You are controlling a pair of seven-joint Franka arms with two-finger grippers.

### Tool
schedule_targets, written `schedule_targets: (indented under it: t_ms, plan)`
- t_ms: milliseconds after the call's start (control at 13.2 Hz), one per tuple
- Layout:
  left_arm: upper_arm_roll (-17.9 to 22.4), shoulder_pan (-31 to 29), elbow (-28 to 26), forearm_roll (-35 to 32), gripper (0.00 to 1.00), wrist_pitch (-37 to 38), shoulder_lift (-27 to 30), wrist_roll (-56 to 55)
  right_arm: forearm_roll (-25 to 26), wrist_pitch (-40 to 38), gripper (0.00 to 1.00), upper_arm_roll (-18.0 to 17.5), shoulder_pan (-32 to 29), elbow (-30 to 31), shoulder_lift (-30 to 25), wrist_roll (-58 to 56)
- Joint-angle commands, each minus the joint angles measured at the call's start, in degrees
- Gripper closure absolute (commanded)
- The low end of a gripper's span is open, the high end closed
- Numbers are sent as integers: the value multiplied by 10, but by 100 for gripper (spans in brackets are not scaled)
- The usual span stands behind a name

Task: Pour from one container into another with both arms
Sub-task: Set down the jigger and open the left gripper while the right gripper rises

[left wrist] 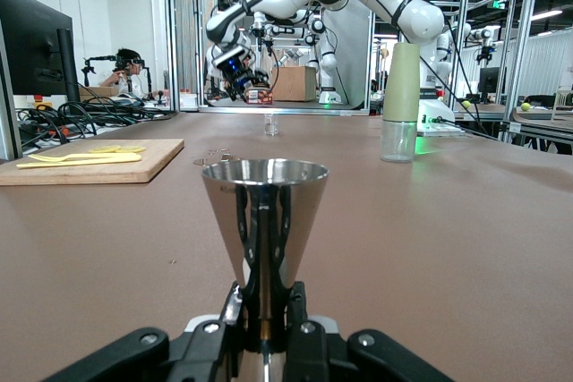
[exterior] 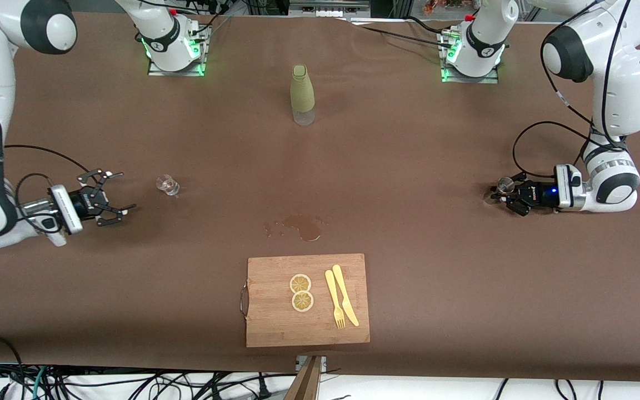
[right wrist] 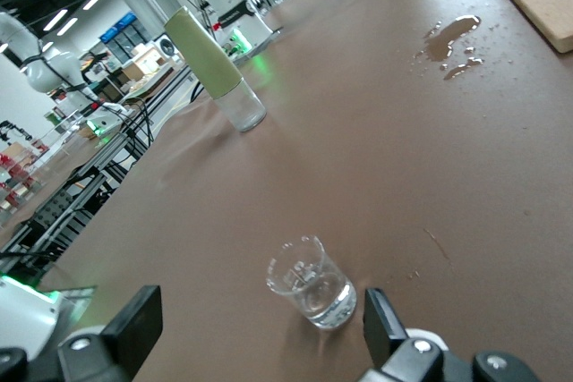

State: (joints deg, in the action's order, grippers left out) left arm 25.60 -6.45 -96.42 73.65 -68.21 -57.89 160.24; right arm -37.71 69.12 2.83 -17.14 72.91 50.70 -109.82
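Steel cone cup (left wrist: 261, 212) sits clamped upright between the fingers of the left gripper (exterior: 511, 195), low over the table (exterior: 409, 166) at the left arm's end. The right gripper (exterior: 110, 199) hangs with its fingers spread wide, just beside a small clear glass (exterior: 168, 185) but apart from it. A green-sleeved bottle (exterior: 302, 95) stands between the 2 bases. A spill (exterior: 303, 226) lies near the cutting board (exterior: 275, 322), which carries 2 lemon slices (exterior: 301, 292), a yellow fork (exterior: 334, 299) and knife (exterior: 345, 294). No writing is readable.
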Motion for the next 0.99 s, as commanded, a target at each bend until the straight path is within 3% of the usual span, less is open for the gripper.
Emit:
schedule_targets:
  t_ms: [0, 228, 455, 683, 910]
  plan:
    - [4, -2, 9, -15, 4, 1, -20, 133, 35, -17, 0, -4, 5, 13, -62, 105]
    - [4, -4, 29, -18, 0, -25, -16, 100, 64, -45, 0, 0, 25, 13, -107, 168]
    - [8, -3, 81, -36, 0, -86, -6, 27, 148, -38, 0, 11, 62, 28, -189, 251]
    - [8, 0, 101, -122, 0, -168, 34, -148, 239, -33, 0, 12, 102, 53, -276, 358]
    - [9, 5, 119, -202, 0, -177, 69, -345, 292, -3, 0, 14, 123, 93, -339, 420]
